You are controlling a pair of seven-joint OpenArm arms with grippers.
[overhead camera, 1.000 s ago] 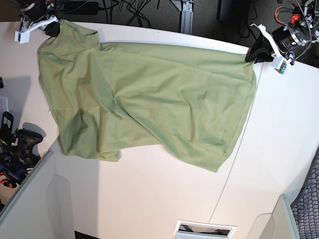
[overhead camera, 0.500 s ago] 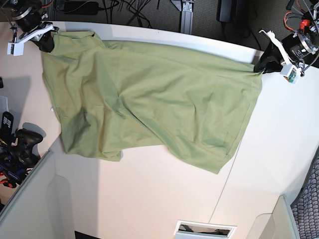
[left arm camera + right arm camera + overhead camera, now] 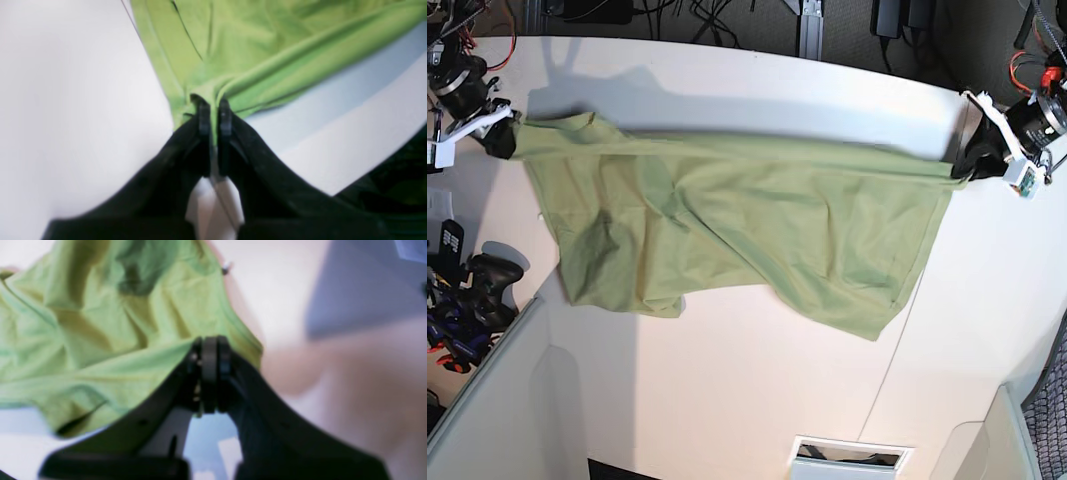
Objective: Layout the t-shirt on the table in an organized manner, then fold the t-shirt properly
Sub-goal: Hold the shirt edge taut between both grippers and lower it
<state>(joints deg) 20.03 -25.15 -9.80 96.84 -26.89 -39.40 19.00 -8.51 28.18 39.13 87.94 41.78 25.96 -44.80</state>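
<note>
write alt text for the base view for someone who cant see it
An olive-green t-shirt is stretched between two robot arms over a white table, the left gripper and the right gripper each shut on a corner. Its lower part drapes wrinkled on the tabletop.

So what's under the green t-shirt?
Under the t-shirt lies the white table, and its dark seam line runs in beneath the hem. The shirt's top edge is lifted, casting a shadow. Whatever else lies beneath the cloth is hidden.

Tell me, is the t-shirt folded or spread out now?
Spread, not folded: the t-shirt hangs stretched between the left gripper and right gripper, still wrinkled.
</note>
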